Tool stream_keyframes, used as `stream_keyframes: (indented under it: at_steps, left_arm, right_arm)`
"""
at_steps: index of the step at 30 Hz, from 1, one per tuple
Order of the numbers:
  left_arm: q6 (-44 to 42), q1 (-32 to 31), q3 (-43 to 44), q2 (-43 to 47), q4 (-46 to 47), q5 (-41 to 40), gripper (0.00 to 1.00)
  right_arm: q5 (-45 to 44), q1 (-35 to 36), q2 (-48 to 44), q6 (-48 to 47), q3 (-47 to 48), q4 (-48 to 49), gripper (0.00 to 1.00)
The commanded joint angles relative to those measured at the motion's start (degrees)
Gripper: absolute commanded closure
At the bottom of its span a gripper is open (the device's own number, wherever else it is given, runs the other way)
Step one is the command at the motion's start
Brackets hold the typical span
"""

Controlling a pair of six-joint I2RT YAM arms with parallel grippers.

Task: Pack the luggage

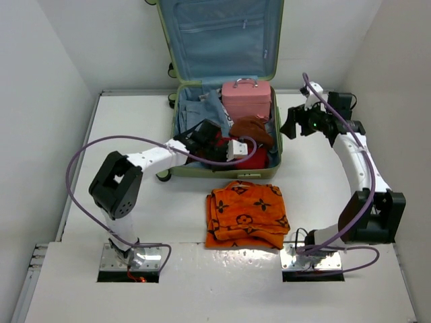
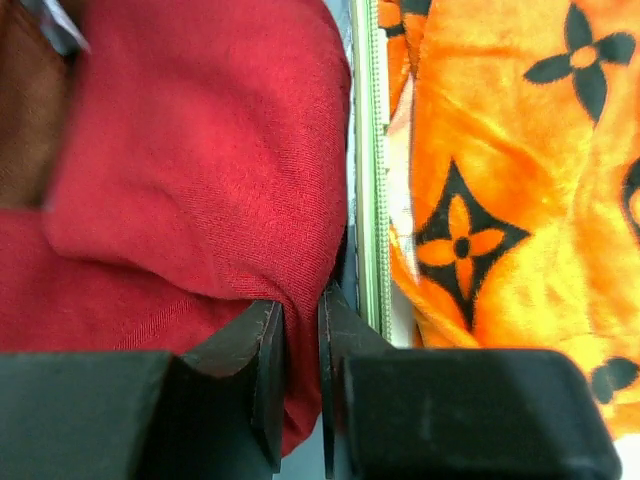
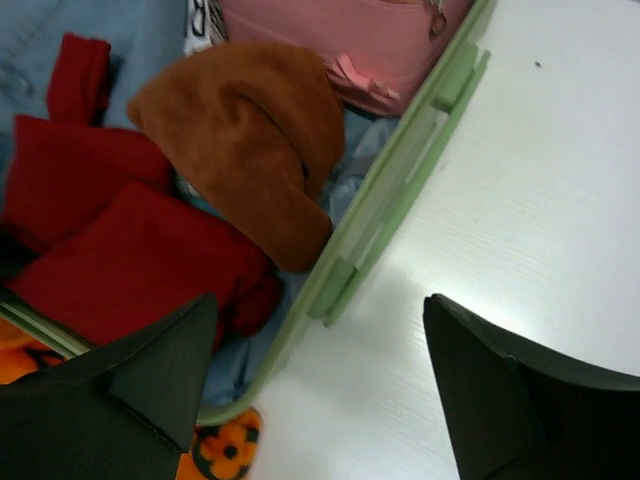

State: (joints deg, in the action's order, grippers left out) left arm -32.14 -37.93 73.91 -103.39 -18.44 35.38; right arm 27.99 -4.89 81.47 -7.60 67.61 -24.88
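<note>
Pinching a fold of the red knitted garment (image 2: 200, 160), the left gripper (image 2: 302, 312) is seen with its jaws drawn narrow, the cloth caught in the slit between them. It is set low inside the large light green hard-shell suitcase (image 1: 202, 172), which is laid open on the white table (image 1: 175, 215) with its blue-lined lid stood upright at the far side. Just beside this gripper the suitcase's green near wall is found. Directly past that wall, a folded orange cloth with black flower motifs (image 1: 246, 214) is spread on the table, outside the case. Next to the red garment a brown fuzzy garment (image 3: 250, 140) is heaped, and beyond it a small pink boxy case with a handle (image 1: 246, 98) is lodged against the far wall. A blue denim garment (image 1: 209, 108) is bunched on the far side of the left gripper. The right gripper (image 3: 320, 298) is held wide apart with nothing between its jaws. It is poised above the suitcase's right wall and the bare table just outside it, with the brown garment nearest it within.
</note>
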Motion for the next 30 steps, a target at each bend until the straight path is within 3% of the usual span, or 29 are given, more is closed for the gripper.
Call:
stream_keyframes:
  at_steps: [1,3,4,5,11,14,16,18,19,21,22,24,30]
  left_arm:
    - [-3.1,-1.9,-3.8,4.6,0.3,1.7,0.97]
    - [-2.5,-1.9,-3.9,4.6,0.3,1.7,0.8]
    - [-1.4,-1.9,-3.9,4.6,0.3,1.7,0.65]
    - [-0.4,-1.2,-3.3,4.6,1.2,1.0,0.59]
    - [12.8,5.9,-0.7,10.4,14.1,-4.3,0.38]
    - [22.2,9.2,2.5,12.9,19.4,-7.0,0.32]
    - [27.7,12.6,4.6,15.8,20.4,-10.1,0.0]
    - [33.2,15.7,7.6,18.0,19.4,-12.4,0.0]
    - [34.2,16.7,7.7,20.7,19.4,-13.9,0.0]
    - [36.4,18.2,6.3,24.3,18.1,-16.6,0.0]
    - [37.4,18.7,5.0,26.0,18.1,-21.4,0.0]
    - [37.4,19.2,1.9,30.7,16.6,-23.5,0.0]
    - [41.1,24.0,-6.4,37.2,12.6,-19.4,0.0]
  right_arm:
    - [5.9,0.7,2.8,5.6,4.4,5.6,0.18]
    - [8.1,2.8,6.2,7.0,7.0,5.5,0.24]
    - [9.3,3.5,6.2,7.1,7.4,5.4,0.26]
    - [9.4,6.6,6.9,7.2,7.8,5.3,0.28]
    - [12.2,10.0,5.1,4.9,4.8,4.6,0.28]
    - [13.2,9.9,1.3,-1.4,1.3,1.0,0.21]
    - [14.0,9.4,-2.4,-7.2,-0.5,-6.1,0.15]
    - [13.6,8.2,-3.7,-9.1,-1.3,-11.3,0.12]
    - [13.5,7.8,-5.5,-10.1,-1.8,-19.9,0.11]
    - [14.0,6.7,-8.1,-12.3,-5.1,-27.4,0.09]
    - [12.7,6.4,-9.9,-12.4,-6.3,-28.2,0.08]
    - [11.1,6.6,-11.9,-9.1,-11.4,-28.9,0.06]
    - [5.2,6.3,-10.7,-3.1,-18.7,-27.1,0.01]
